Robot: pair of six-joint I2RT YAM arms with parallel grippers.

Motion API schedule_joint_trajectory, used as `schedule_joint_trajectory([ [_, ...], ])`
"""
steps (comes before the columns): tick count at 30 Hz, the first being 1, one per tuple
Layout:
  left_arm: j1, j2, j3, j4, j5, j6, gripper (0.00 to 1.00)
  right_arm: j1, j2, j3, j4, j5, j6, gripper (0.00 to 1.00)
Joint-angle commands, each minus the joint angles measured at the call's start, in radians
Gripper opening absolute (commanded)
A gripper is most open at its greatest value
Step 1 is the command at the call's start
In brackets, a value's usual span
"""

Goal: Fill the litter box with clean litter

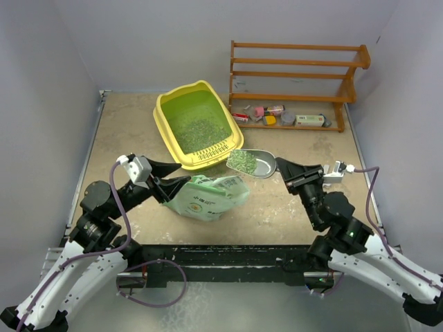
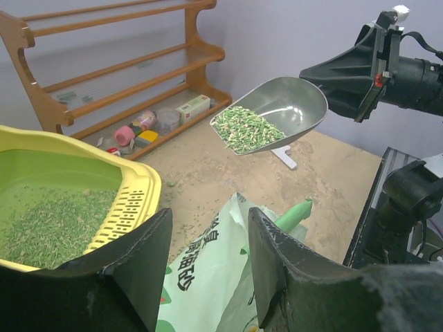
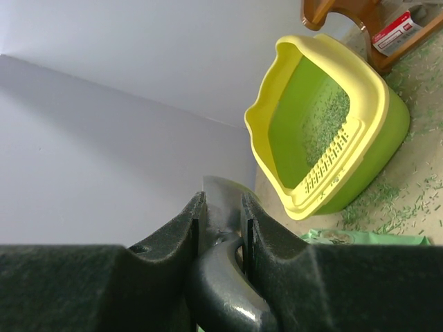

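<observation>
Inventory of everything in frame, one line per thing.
litter box: 1, yellow with green floor, far centre of table
litter: grey-green granules, on box floor; more in scoop, some strewn on table
scoop: 1, grey metal, held aloft by box's near right corner
bag: 1, pale green, lying near centre-left
rack: 1, brown wood, far right
small items: several, mixed colours, rack's bottom shelf
table: 1, tan
left claw: black, open above bag's left edge
right claw: black, shut on scoop handle
</observation>
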Motion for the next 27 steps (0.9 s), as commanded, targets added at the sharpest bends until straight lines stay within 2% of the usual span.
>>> schedule_joint_trajectory([
  [1, 0.003, -0.011, 0.007, 0.018, -0.014, 0.005, 0.52, 0.006, 0.043, 0.067, 0.161, 0.043, -0.009, 0.00],
  [13, 0.003, -0.015, 0.007, 0.019, -0.009, 0.001, 0.52, -0.031, 0.205, 0.128, 0.242, 0.024, -0.028, 0.00],
  [20, 0.003, -0.025, 0.007, 0.018, -0.012, 0.000, 0.52, -0.195, 0.316, 0.140, 0.278, -0.163, 0.091, 0.00],
  [27, 0.003, -0.032, 0.009, 0.017, -0.014, 0.001, 0.52, -0.305, 0.441, 0.173, 0.363, -0.292, 0.124, 0.00],
])
